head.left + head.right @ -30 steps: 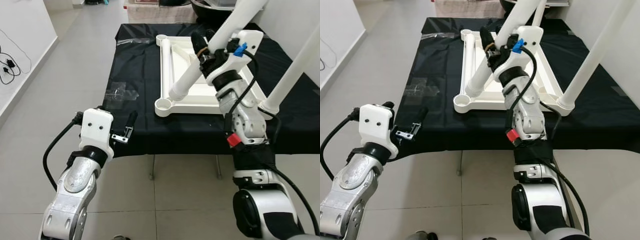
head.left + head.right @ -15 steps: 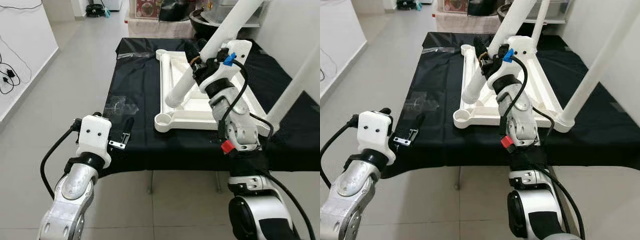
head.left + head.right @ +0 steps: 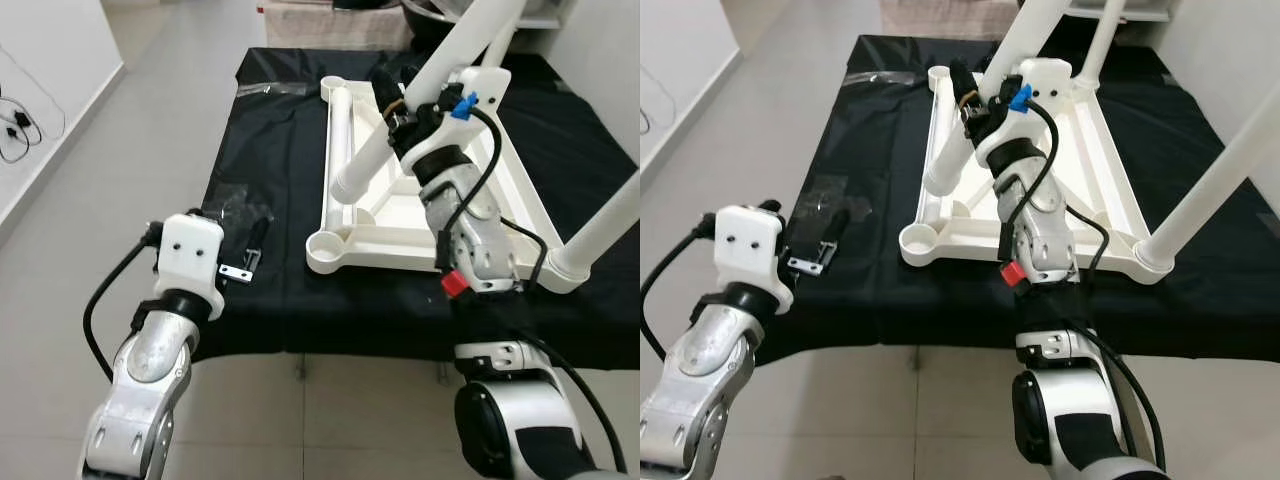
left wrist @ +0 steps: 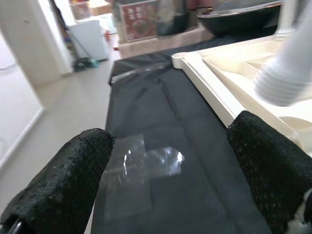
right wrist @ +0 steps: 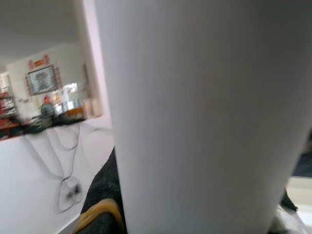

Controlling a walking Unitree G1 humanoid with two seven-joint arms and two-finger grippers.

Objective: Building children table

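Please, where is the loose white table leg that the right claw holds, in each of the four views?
Left eye view: white leg slants from top right down into the tabletop frame, right claw around it.
Right eye view: same leg, centre top.
Left wrist view: blurred threaded end at right edge.
Right wrist view: leg very close, across the middle.
Shared landmark: black cloth.

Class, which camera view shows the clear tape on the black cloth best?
The left wrist view: the clear tape lies close, framed between the left gripper's open fingers. Both eye views show it small and faint beside that gripper. The right wrist view shows a white table leg instead.
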